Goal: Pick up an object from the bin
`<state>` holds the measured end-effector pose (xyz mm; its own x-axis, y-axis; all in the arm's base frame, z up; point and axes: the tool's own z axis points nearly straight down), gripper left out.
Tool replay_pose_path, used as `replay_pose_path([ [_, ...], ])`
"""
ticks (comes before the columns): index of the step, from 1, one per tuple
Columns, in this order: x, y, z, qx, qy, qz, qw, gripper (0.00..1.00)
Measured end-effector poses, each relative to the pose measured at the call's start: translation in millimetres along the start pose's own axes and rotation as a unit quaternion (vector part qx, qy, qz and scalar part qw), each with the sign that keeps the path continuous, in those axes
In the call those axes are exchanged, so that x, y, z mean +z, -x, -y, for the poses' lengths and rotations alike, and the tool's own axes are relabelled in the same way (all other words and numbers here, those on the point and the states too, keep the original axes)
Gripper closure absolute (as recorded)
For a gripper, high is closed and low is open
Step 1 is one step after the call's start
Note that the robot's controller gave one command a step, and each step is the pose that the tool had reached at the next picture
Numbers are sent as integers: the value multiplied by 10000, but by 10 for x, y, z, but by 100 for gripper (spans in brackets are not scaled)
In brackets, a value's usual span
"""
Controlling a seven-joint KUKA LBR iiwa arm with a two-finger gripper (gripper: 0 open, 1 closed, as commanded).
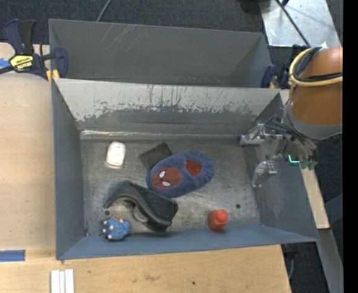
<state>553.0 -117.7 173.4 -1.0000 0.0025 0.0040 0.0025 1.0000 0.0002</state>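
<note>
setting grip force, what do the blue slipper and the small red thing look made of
Blue slipper: soft fabric, probably plush; matte, rounded, padded look. Small red thing: perhaps rubber or plastic; smooth-looking lump, but too small to be sure.

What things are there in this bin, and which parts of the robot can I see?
slipper: one, blue with red face, bin middle
shoe-like thing: one, dark grey, front left of the slipper
flat pad: one, black, behind the slipper
small lump: one, white, back left
small toy: one, blue, front left corner
round thing: one, red, front right
bin: one, grey
gripper: one, metal, over bin's right side
</note>
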Motion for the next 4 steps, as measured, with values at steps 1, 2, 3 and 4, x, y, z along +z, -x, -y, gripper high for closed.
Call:
replay_pose_path([
  [1, 600, 492, -745, 708, 15, 33, 9975, 0],
  [2, 919, 515, -1085, -357, -45, 61, 9993, 0],
  [3, 907, 513, -1103, -354, -26, 49, 9994, 100],
  [4, -277, 463, -1018, -815, -12, 83, 9966, 100],
])
